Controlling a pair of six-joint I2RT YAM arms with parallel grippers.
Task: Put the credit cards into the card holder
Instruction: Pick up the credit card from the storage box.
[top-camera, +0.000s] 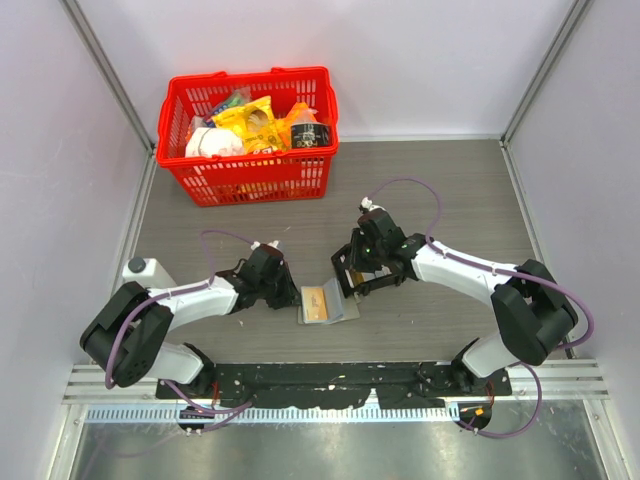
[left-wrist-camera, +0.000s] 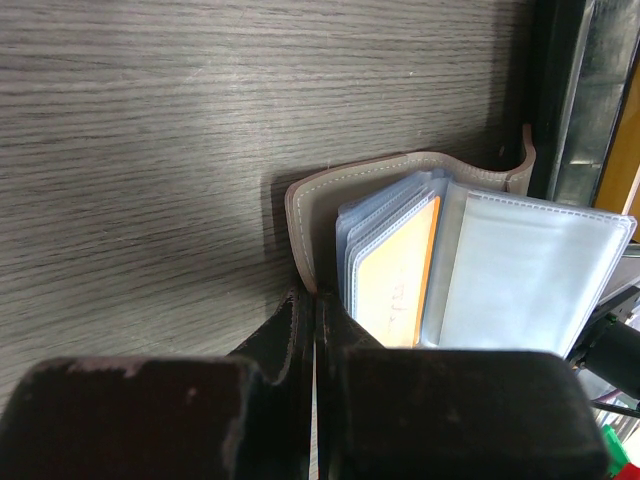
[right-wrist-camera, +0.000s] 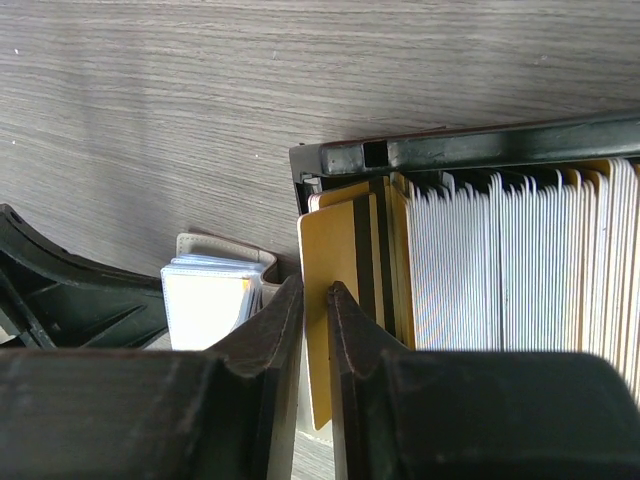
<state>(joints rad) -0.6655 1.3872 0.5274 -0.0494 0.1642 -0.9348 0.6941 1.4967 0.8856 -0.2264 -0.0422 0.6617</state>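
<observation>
The card holder lies open on the table between the arms, its clear pockets fanned out. In the left wrist view its beige cover curls up, and one pocket holds an orange card. My left gripper is shut on the cover's edge. My right gripper is at the black tray, which is packed with several upright credit cards, white and tan. Its jaws are closed around a yellow card at the tray's left end, with a narrow gap showing. The card holder also shows in the right wrist view.
A red basket full of packaged goods stands at the back left. Pale walls close in the table on the left, the right and the back. A black rail runs along the near edge by the arm bases.
</observation>
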